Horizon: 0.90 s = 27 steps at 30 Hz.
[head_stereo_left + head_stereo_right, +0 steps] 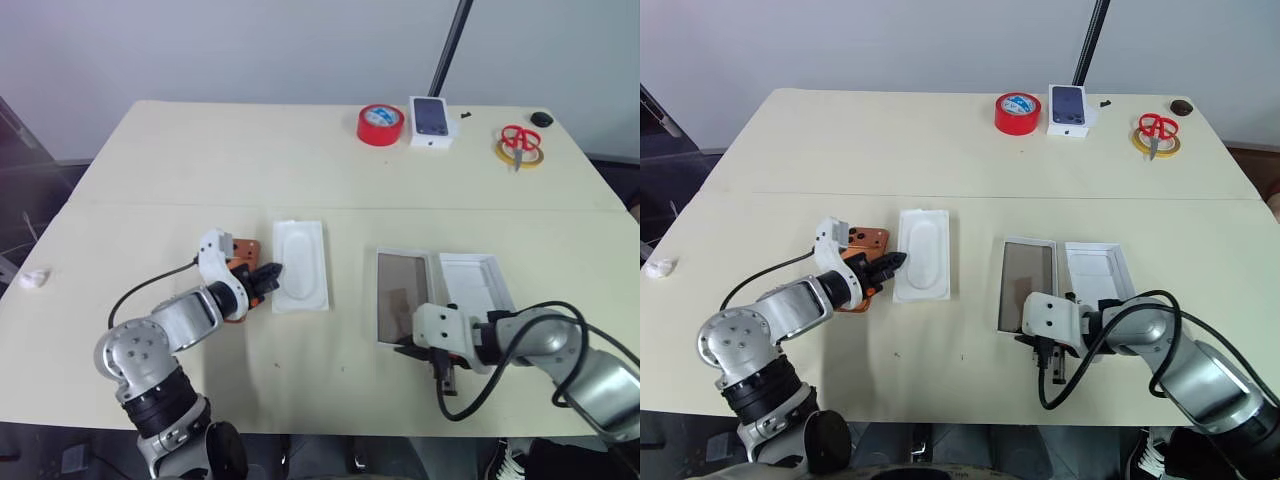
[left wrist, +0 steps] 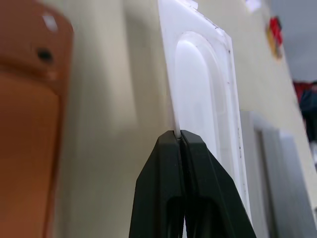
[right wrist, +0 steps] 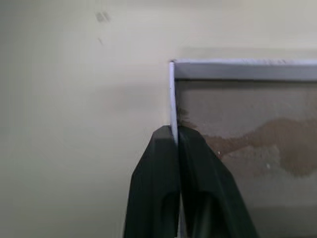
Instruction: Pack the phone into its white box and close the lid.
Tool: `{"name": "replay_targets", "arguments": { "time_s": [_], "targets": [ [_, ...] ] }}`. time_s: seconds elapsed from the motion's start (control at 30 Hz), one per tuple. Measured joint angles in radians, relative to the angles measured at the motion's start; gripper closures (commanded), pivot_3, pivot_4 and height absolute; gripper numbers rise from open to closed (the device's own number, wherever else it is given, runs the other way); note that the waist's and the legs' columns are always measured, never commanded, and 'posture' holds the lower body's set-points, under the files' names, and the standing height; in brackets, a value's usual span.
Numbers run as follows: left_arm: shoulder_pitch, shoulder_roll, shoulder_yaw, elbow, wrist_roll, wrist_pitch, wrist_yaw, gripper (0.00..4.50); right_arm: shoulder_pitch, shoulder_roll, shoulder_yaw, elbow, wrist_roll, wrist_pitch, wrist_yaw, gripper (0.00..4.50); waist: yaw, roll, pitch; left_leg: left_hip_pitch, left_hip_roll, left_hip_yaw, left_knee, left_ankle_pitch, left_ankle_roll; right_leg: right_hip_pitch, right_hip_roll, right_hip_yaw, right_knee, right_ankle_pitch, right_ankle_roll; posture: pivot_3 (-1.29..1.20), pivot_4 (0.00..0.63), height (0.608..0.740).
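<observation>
The copper-orange phone lies flat on the table at the left, partly under my left arm. My left gripper is shut on the near long edge of a thin white moulded insert that is held up off the table just right of the phone. In the left wrist view the fingertips pinch that edge of the insert. The white box, with its brownish floor, sits at the right, and the lid lies open-side up against its right side. My right gripper is shut on the box's side wall near a corner.
Along the far edge stand a red tape roll, a small white box with a dark phone picture, and red scissors on a yellow tape ring. A small white scrap lies at the left edge. Cables trail from both wrists.
</observation>
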<state>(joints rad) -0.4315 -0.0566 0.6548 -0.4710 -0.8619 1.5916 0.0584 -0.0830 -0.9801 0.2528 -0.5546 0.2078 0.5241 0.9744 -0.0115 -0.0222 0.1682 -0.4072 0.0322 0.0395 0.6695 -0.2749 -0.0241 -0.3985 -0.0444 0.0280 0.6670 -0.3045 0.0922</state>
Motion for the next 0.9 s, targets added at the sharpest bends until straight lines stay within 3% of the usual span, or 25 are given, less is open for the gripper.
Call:
{"name": "replay_targets", "arguments": {
  "time_s": [0.4,0.63,0.9],
  "targets": [
    [-0.082,0.056,0.086,-0.012,-0.02,0.014,0.02,4.5,-0.255,0.281,0.209,0.098,-0.173,0.049,-0.1,4.46,0.003,-0.001,0.0,-0.001,-0.001,-0.005,0.0,0.005,-0.008,0.001,-0.002,-0.004,0.0,0.0,0.0,0.0,0.15,0.718],
    [-0.077,-0.008,0.043,-0.017,-0.051,0.014,0.057,4.5,-0.26,0.354,0.171,0.074,-0.142,0.146,-0.129,1.1,0.004,-0.001,0.0,-0.002,-0.001,-0.006,0.0,0.003,-0.005,0.001,-0.003,-0.005,0.0,0.0,0.0,0.0,0.15,0.718],
    [-0.084,-0.056,-0.091,0.024,-0.034,0.014,0.081,4.5,-0.203,0.214,-0.105,0.041,-0.004,0.128,-0.055,1.1,0.001,-0.001,0.0,-0.001,-0.001,-0.007,-0.001,0.003,-0.005,0.002,-0.002,-0.005,-0.001,0.0,0.0,0.0,0.15,0.718]
  ]
}}
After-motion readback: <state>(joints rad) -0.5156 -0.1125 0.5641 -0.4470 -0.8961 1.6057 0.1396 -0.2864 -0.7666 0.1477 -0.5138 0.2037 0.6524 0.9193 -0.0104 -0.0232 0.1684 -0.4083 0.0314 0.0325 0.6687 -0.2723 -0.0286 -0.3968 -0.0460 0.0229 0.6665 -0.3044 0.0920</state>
